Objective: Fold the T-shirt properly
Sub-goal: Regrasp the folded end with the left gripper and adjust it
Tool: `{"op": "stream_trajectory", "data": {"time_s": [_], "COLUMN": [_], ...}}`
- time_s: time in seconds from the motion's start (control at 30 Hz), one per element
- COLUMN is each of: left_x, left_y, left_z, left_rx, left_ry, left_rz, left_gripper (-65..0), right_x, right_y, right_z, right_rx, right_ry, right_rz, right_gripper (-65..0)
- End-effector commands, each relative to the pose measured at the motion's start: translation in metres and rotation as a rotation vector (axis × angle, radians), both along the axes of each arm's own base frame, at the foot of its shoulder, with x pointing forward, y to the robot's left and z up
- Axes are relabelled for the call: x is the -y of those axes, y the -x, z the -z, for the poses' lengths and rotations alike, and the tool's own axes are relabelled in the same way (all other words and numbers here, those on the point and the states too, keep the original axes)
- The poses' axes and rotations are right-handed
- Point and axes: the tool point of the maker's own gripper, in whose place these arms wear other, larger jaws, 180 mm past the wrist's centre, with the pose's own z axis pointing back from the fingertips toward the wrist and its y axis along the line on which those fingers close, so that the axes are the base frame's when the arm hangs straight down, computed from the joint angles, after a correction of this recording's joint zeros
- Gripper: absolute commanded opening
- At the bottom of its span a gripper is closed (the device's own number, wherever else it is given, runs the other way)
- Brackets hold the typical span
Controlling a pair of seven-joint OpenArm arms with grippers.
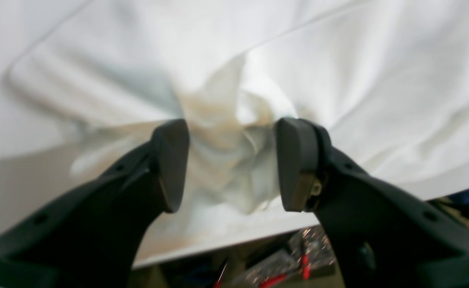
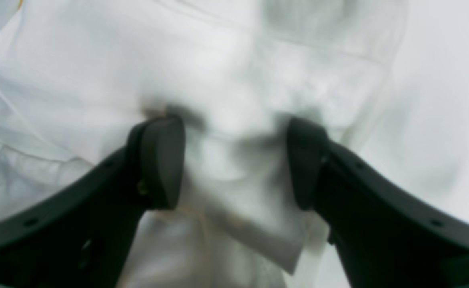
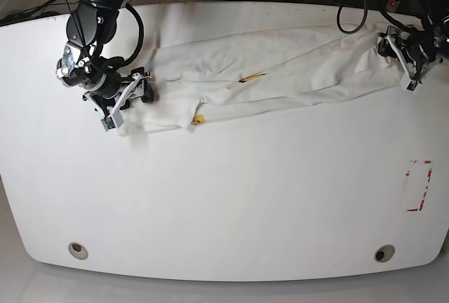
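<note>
Stretching along the table's (image 3: pixel 224 198) far edge, your T-shirt (image 3: pixel 280 64) lies as a long, narrow white band, creased, with small orange-yellow flecks showing at its near fold. From the base view you see both ends reached by arms; only the wrist views show the fingers up close. Your left gripper (image 1: pixel 232 164) is part open around a bunched, crumpled wad of cloth at the table's edge, and your right gripper (image 2: pixel 234 162) is open over a flatter folded flap.

White table (image 3: pixel 224 198) with two round grommet holes near its front edge, one left (image 3: pixel 78 250) and one right (image 3: pixel 384 253), and a red-outlined rectangular marking (image 3: pixel 419 186) at its right side.
</note>
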Motion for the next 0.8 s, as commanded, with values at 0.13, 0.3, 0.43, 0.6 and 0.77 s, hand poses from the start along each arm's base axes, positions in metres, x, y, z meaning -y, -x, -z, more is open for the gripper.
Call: {"op": "stream_trajectory", "data": {"time_s": [0.13,0.3,0.43,0.6,0.77], "left_x": [0.005,0.014,0.022,0.026,0.026], "left_y": [-0.012,-0.014,-0.015,-0.015,-0.015], "left_z": [-0.011,-0.01,-0.009,-0.009,-0.009], "left_rx": [0.053,0.04,0.042,0.041,0.042], "left_ry": [0.033,0.041,0.065,0.078,0.08], "left_rz": [0.017,0.068,0.087,0.097,0.097], "left_gripper": [-31.9,-31.9,-31.9,-31.9,-32.8], "right_x": [0.004,0.004,0.004,0.004,0.004], "right_y": [0.008,0.008,0.009,0.013,0.013], "right_z": [0.007,0.007,0.007,0.01,0.01], "right_rx": [-0.052,-0.052,-0.053,-0.063,-0.064], "right_ry": [0.032,0.032,0.032,0.032,0.032], "right_rz": [-0.004,-0.004,-0.004,-0.005,-0.005], "right_gripper": [-25.8,-25.8,-25.8,-25.8,-25.8]}}
